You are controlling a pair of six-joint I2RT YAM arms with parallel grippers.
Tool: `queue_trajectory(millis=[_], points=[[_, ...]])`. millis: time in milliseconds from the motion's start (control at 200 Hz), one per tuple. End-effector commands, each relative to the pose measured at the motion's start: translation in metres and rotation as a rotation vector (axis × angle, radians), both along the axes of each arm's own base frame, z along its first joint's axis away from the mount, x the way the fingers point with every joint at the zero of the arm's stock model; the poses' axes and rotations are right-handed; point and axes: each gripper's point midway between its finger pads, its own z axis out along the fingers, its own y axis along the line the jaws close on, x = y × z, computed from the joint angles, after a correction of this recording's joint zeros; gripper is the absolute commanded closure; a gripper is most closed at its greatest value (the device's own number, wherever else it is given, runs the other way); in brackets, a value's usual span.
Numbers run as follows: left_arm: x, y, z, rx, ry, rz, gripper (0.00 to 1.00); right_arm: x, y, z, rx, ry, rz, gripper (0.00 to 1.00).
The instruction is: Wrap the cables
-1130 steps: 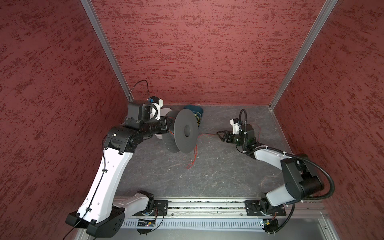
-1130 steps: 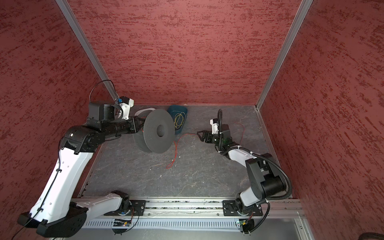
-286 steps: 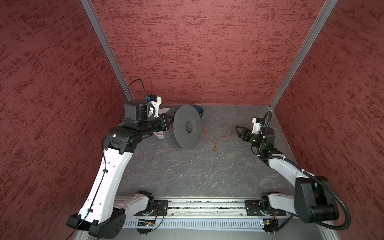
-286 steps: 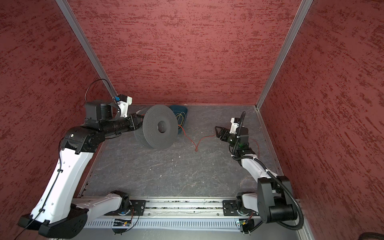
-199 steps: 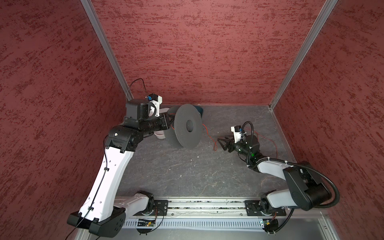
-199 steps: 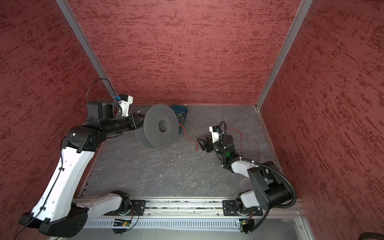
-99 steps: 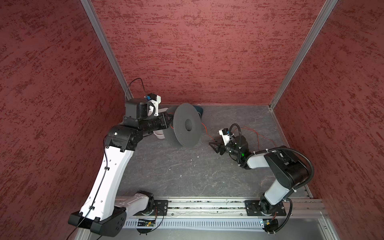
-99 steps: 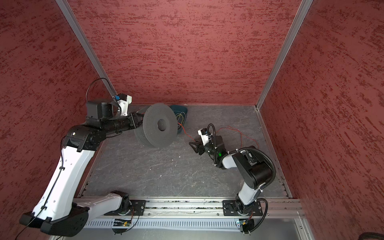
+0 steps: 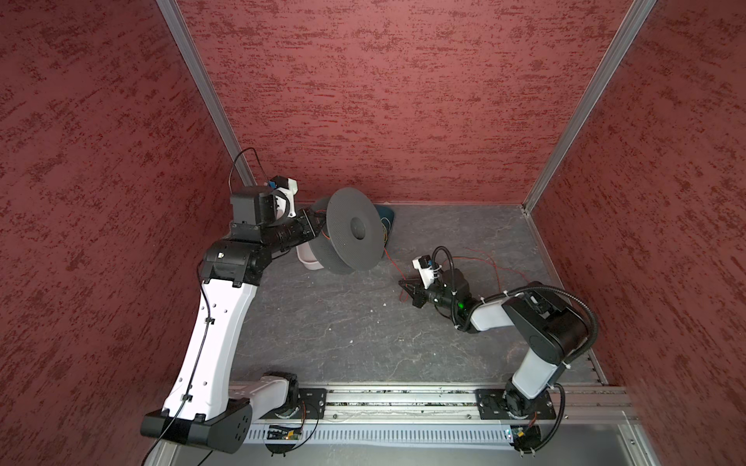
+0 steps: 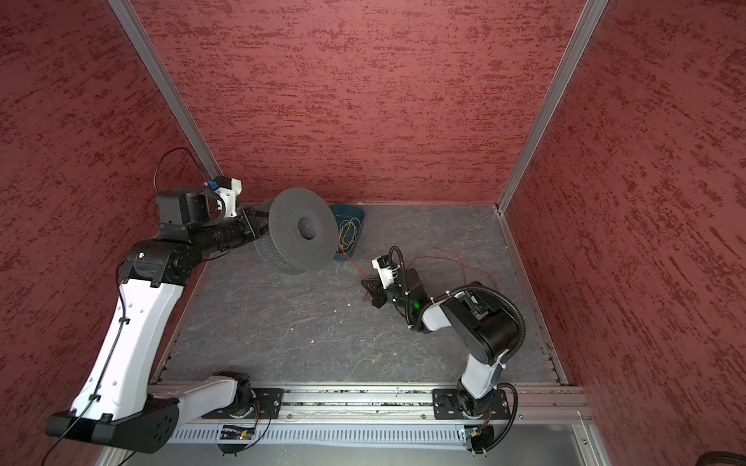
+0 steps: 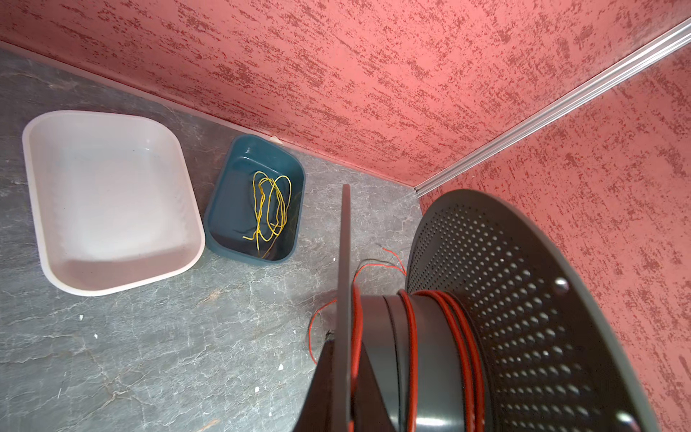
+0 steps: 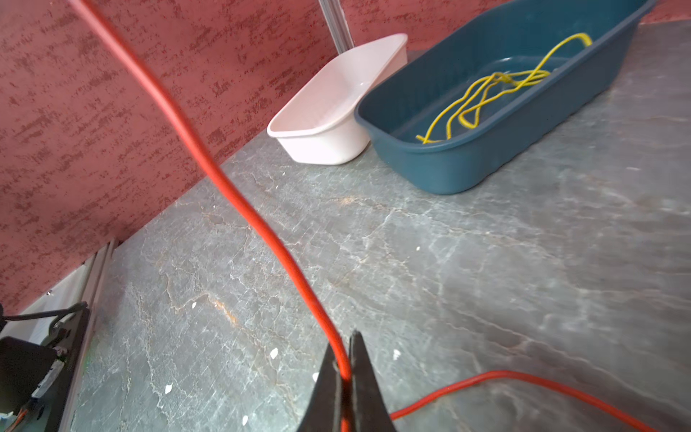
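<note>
A dark grey perforated spool (image 9: 355, 230) (image 10: 302, 230) hangs tilted above the back left of the floor. My left gripper (image 9: 313, 220) (image 11: 346, 355) is shut on its thin near flange. Several turns of the red cables (image 11: 413, 336) lie round the hub. From the spool a red strand (image 9: 389, 258) (image 10: 351, 258) (image 12: 239, 202) runs down to my right gripper (image 9: 405, 286) (image 10: 367, 288) (image 12: 342, 359), which is low over the middle of the floor and shut on it. More of the cable lies loose behind that arm (image 9: 484, 262).
A white tray (image 11: 108, 202) (image 12: 325, 146) sits under the spool by the back wall. Beside it a teal bin (image 11: 224, 209) (image 10: 359, 214) holds thin yellow wires (image 11: 269, 209). Red walls close in the back and both sides.
My right gripper has moved a little left and toward the front and closed on the red cable. The left gripper and the spool have barely moved.
</note>
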Motion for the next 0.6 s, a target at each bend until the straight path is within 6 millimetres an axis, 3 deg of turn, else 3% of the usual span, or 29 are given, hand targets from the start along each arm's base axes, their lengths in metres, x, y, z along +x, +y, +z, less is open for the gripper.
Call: queue_trajectory(millis=[0,301,596], points=[[0.015,0.010,0.024,-0.024,-0.107,0.100,1.00,0.001,0.009,0.005,-0.101,-0.042,-0.043,1.00],[0.040,0.030,-0.014,0.139,-0.087,0.307,1.00,-0.034,0.061,0.031,-0.328,-0.180,0.062,1.00],[0.059,0.030,-0.033,0.236,-0.088,0.381,1.00,-0.069,0.099,0.058,-0.344,-0.264,0.191,1.00]])
